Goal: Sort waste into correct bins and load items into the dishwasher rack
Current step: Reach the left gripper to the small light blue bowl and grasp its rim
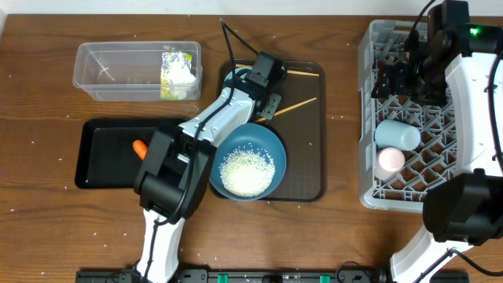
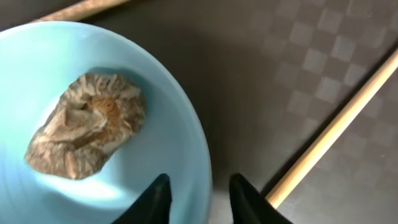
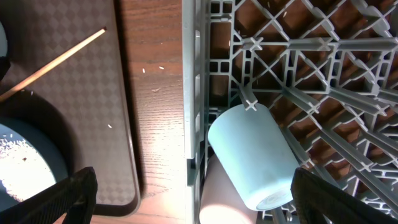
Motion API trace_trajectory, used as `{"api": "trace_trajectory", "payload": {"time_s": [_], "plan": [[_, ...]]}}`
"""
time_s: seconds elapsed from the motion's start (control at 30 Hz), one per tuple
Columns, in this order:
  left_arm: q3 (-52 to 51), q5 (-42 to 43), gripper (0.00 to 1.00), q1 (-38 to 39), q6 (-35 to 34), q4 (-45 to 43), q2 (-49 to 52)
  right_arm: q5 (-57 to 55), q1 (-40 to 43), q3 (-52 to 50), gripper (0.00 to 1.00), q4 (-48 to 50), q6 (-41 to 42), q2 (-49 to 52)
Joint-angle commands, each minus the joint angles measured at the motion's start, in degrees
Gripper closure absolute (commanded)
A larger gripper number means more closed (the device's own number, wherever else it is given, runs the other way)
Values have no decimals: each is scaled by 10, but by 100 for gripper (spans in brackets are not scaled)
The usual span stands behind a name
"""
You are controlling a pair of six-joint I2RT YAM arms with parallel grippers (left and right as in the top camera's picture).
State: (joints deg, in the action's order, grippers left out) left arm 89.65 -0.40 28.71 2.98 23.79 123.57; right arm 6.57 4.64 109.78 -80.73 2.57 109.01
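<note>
Black fingers (image 2: 158,199) of the left claw (image 2: 202,193) sat closest in the left wrist view. One was inside the small light blue bowl (image 2: 180,124) and one outside, with the rim between them. They were close together, but I could not tell if they squeezed the rim tight. The brown food lump (image 2: 87,124) lay in the bowl at 10 o'clock from the claw, not touching it. One chopstick (image 2: 336,118) lay on the brown tray (image 2: 280,56) at 2 o'clock, just beside the outer finger.

From above, the big blue bowl (image 1: 271,145) with the white rice (image 1: 246,171) sat at 6 o'clock from the small bowl. The carrot (image 1: 140,147) lay in the black tray (image 1: 102,169) at 9 o'clock on the table. The tissue (image 1: 182,72) and the yellow-green wrapper (image 1: 167,85) lay in the clear tub (image 1: 102,67) at 10 o'clock.

The right claw (image 3: 193,186) was spread wide over the grey rack (image 3: 348,56) at 3 o'clock — it held nothing. The light blue cup (image 3: 249,155) lay on its side in the rack below it. The pinkish-white cup (image 3: 214,198) sat just beside that cup, at 7 o'clock.
</note>
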Motion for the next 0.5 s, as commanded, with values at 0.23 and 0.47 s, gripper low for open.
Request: {"api": "trace_trajectory", "payload": {"time_s": [0.23, 0.47], "plan": [[1, -7, 77, -5, 0, -29, 25, -5, 2, 9, 8, 0, -1, -9], [1, -7, 94, -5, 0, -33, 26, -8, 2, 9, 8, 0, -1, -9]]}}
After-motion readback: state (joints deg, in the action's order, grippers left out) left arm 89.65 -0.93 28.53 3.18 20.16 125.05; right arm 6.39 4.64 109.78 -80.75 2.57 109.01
